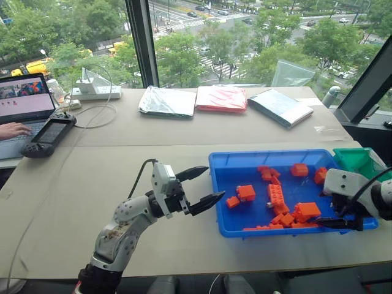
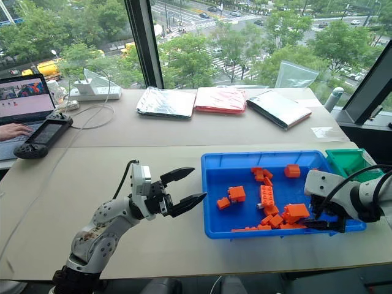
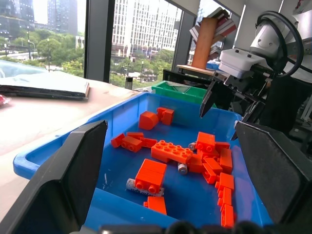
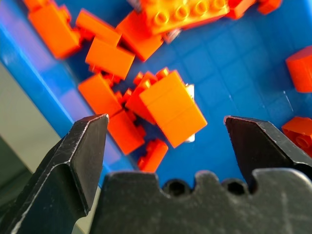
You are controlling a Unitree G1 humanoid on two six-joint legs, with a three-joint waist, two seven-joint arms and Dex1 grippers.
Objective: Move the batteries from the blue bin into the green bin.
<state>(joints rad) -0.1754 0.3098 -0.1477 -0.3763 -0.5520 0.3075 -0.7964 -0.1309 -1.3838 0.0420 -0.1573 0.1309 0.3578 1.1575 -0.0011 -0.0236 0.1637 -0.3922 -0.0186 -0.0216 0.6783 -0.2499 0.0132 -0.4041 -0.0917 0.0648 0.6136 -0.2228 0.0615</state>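
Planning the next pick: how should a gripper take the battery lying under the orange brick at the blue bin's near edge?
Grip the battery at its exposed end, from above, fingers across its slim barrel; an orange brick covers its middle.

**Both pincers open at the blue bin**

The blue bin (image 1: 222, 184) sits on the pale surface (image 1: 122, 159), holding scattered orange bricks (image 1: 275, 195). Batteries can be made out among them. The green bin (image 1: 358, 160) touches the blue bin's far right corner. The left pincer (image 1: 207, 185) hovers just left of the blue bin, its fingers spread and pointing at the bin's left wall. The right pincer (image 1: 334, 222) is at the blue bin's near right corner, over the rim, black fingers apart. Beyond the blue bin lie a silver pouch (image 1: 167, 101), a red pouch (image 1: 221, 98) and a book (image 1: 280, 107). Far left of it, a handheld console (image 1: 49, 135) lies beside a laptop (image 1: 24, 101), with a person's hand (image 1: 12, 130) on the keys.
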